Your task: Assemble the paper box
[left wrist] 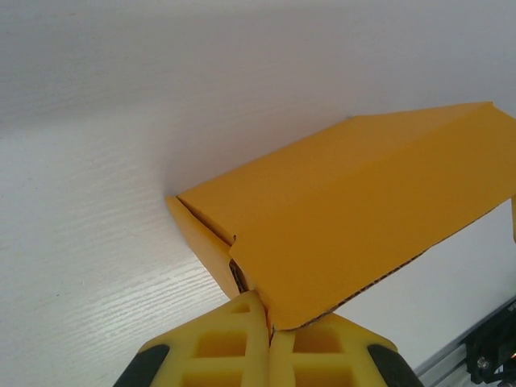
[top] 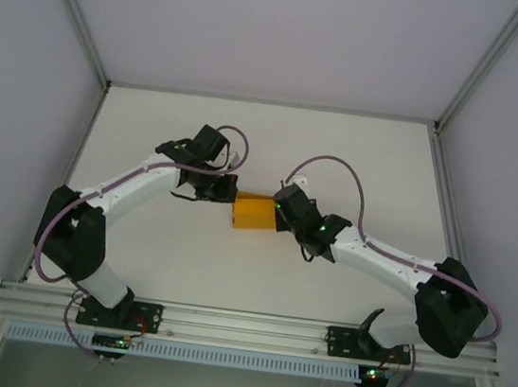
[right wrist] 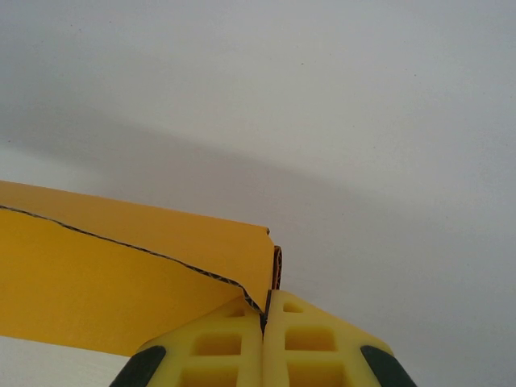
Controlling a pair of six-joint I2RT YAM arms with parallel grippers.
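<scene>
Both claws pinch the paper box (top: 255, 212) held between them.
The left gripper (left wrist: 268, 321) is clamped on a card corner, the box spreading ahead and to its right; the right gripper (right wrist: 264, 310) nips a card edge, the box stretching off to its left.
</scene>
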